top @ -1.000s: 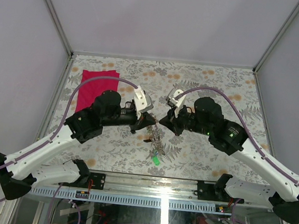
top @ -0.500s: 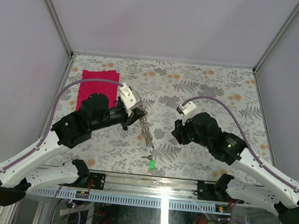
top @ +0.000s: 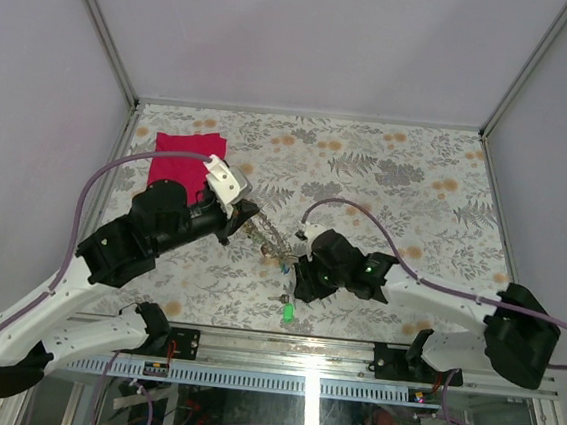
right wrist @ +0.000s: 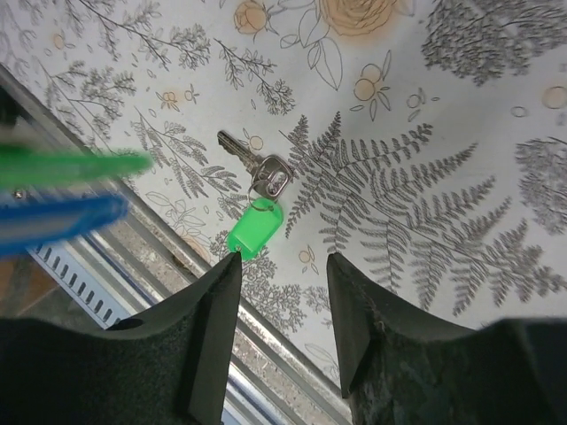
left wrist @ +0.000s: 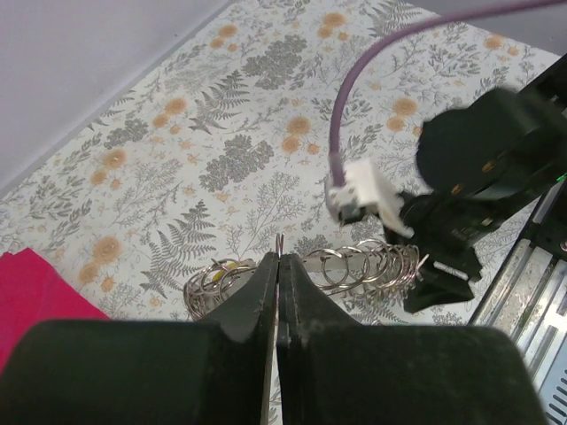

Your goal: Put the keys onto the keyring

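Note:
The keyring (left wrist: pixel 359 264) shows as a string of linked silver rings. My left gripper (left wrist: pixel 280 258) is shut on one thin ring of it. The string hangs from my left gripper (top: pixel 247 215) toward the keyring's lower end (top: pixel 277 254). A yellow bit shows among the rings on the left. One of the keys (right wrist: pixel 253 166), silver with a green plastic tag (right wrist: pixel 255 228), lies flat on the floral table near the front edge, also visible from above as the green-tagged key (top: pixel 289 313). My right gripper (right wrist: pixel 283 262) hovers open just over the tag, its left fingertip (right wrist: pixel 229 266) at the tag's edge, holding nothing.
A red cloth (top: pixel 182 159) lies at the back left of the table. The metal front rail (right wrist: pixel 106 266) runs a little in front of my right gripper's left finger. Grey walls enclose the table on three sides. My right arm's black wrist (left wrist: pixel 469 177) sits close beyond the ring string.
My right gripper has opened, dropped away from the ring string and moved toward the front edge over the green-tagged key. My left arm has drawn back to the left, still gripping the rings.

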You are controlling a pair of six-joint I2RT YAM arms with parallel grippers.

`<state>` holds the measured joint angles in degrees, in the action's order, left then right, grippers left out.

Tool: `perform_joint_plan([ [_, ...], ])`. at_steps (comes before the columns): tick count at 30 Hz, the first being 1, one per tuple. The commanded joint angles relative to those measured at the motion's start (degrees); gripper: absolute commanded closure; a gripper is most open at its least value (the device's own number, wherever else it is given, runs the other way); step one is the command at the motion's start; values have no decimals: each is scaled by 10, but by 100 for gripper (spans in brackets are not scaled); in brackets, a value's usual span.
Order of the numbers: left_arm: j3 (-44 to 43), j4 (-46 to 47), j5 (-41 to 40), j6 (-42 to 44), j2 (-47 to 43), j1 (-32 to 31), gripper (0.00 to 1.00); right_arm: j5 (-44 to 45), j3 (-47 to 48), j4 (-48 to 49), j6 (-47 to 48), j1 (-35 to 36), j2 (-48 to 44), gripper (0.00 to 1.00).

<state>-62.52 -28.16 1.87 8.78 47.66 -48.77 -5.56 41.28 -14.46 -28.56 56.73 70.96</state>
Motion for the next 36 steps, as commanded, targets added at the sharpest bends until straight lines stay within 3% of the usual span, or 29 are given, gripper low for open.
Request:
perform_joint_plan([
  [1,-36,21,-18,-4,-23,-2,100,-59,27,69,8,5,79,48],
  [9,-37,9,-28,-14,-42,-2,100,-97,81,64,47,6,200,46],
  [16,-44,2,-35,-10,-43,-2,100,-91,102,56,32,8,229,49],
  [26,-56,-5,-55,3,-45,-2,100,51,118,-15,10,58,240,50],
  [36,-68,-14,-71,14,-45,-2,100,116,144,-43,10,101,292,51],
])
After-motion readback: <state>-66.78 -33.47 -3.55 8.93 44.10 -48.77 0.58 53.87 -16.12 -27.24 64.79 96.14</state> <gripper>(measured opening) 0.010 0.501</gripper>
